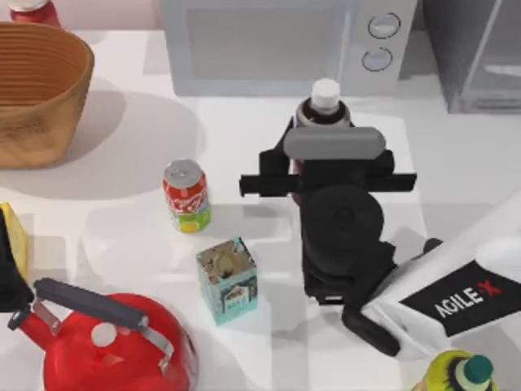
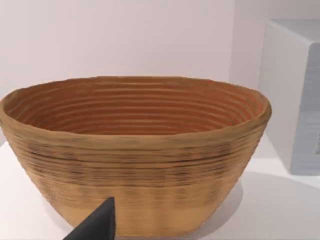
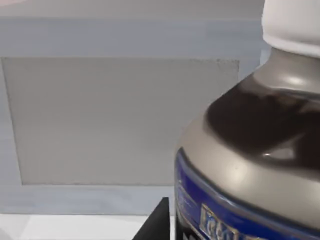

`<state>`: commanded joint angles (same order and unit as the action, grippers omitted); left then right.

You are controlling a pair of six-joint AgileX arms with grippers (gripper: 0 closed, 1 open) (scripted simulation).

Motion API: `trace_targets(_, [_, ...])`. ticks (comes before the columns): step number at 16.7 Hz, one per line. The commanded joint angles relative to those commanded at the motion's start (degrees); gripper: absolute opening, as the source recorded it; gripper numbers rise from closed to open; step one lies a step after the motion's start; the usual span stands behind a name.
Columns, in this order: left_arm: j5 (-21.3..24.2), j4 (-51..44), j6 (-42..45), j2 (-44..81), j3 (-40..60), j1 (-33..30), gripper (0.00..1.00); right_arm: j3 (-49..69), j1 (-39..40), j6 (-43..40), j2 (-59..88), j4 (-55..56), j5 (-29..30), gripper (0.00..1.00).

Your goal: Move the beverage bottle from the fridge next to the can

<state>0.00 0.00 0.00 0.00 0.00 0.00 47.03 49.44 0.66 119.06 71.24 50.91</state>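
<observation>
The beverage bottle (image 1: 325,99), white cap up over dark drink and a blue label (image 3: 250,150), stands upright just in front of the microwave. My right gripper (image 1: 326,134) reaches in from the near right and is shut on it; one dark finger (image 3: 156,222) shows beside the label. The red can (image 1: 186,195) stands on the table well to the left of the bottle and a little nearer. The grey fridge (image 1: 480,49) sits at the far right corner, apart from the bottle. My left gripper (image 1: 6,281) is parked at the left edge.
The white microwave (image 1: 277,41) is at the back centre. A woven basket (image 1: 37,90) (image 2: 135,150) is at the back left. A teal carton (image 1: 228,279) stands near the can, a red kettle (image 1: 114,346) at the front left, and a yellow-green bottle (image 1: 464,373) at the front right.
</observation>
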Motion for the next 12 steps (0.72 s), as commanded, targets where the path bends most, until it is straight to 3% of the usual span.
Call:
trace_targets(3, [0.0,0.0,0.0,0.0,0.0,0.0,1.0,0.1,0.1,0.0,0.0,0.0,0.1,0.0])
trace_targets(12, [0.0,0.0,0.0,0.0,0.0,0.0,1.0,0.1,0.1,0.0,0.0,0.0,0.1,0.68])
